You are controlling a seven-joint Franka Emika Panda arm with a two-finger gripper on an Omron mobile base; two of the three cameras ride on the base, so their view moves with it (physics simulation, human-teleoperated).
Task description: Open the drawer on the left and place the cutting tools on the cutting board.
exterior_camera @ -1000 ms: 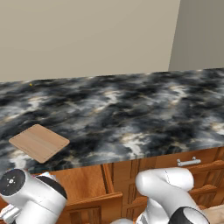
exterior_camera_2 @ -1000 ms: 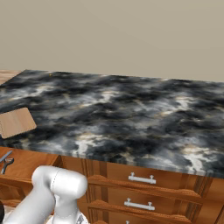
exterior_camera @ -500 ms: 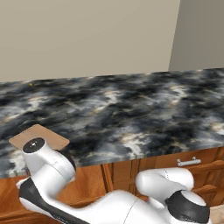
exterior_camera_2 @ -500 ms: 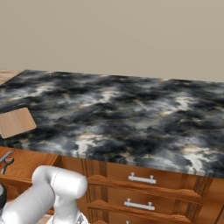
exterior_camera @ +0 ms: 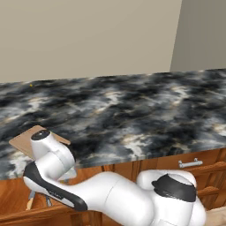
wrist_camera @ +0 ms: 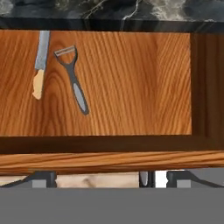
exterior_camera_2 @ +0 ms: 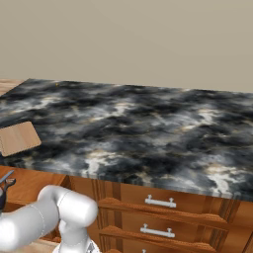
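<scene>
The drawer (wrist_camera: pixel 131 78) stands pulled open under the counter edge, and I look straight down into it. At its left end lie the cutting tools: a knife (wrist_camera: pixel 40 65) with a pale wooden handle and, right beside it, a dark grey peeler (wrist_camera: pixel 73 81). My gripper (wrist_camera: pixel 113 179) hovers open over the drawer's front wall, its fingertips (wrist_camera: pixel 40 178) wide apart and nothing between them. The peeler (exterior_camera_2: pixel 6 181) also peeks out at the left edge of the right base view. The cutting board (exterior_camera: pixel 24 140) (exterior_camera_2: pixel 19 138) lies on the counter's left end, partly behind my arm in the left base view.
The dark marbled counter (exterior_camera: pixel 132 110) runs right to a grey wall. Narrower stacked drawers with silver handles (exterior_camera_2: pixel 159 201) (exterior_camera: pixel 190 163) sit to the right of the open one. My white arm crosses low in front of the cabinet fronts.
My arm has swung up and right, and now stands in front of the cutting board's near edge in the left base view. The jaws stay wide.
</scene>
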